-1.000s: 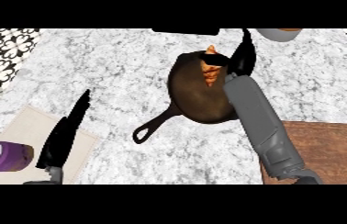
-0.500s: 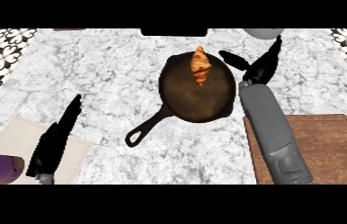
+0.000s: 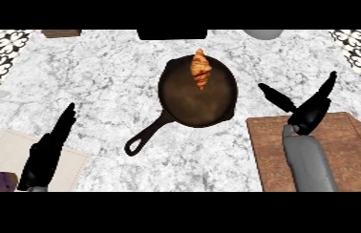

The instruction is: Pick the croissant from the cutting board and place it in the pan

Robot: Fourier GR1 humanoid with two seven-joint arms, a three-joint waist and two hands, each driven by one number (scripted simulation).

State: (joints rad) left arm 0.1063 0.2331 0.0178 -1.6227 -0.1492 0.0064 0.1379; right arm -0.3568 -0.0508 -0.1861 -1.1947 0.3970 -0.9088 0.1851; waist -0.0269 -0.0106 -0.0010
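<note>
The golden croissant (image 3: 200, 68) lies in the dark cast-iron pan (image 3: 194, 100), against its far rim, with nothing touching it. The pan's handle (image 3: 146, 134) points toward the lower left. My right hand (image 3: 307, 112) is open, fingers and thumb spread, to the right of the pan and over the far edge of the brown wooden cutting board (image 3: 342, 146). It holds nothing. My left hand (image 3: 48, 151) rests open at the lower left, fingers straight.
A beige cloth (image 3: 21, 153) lies under the left hand, with a purple object (image 3: 5, 181) at its near corner. A black appliance (image 3: 172, 34), a grey bowl (image 3: 263, 34) and a small brown block (image 3: 60, 33) line the counter's far edge.
The right hand let go of the croissant in the pan and drew back to the right and toward me, over the cutting board. The left hand stayed put.
</note>
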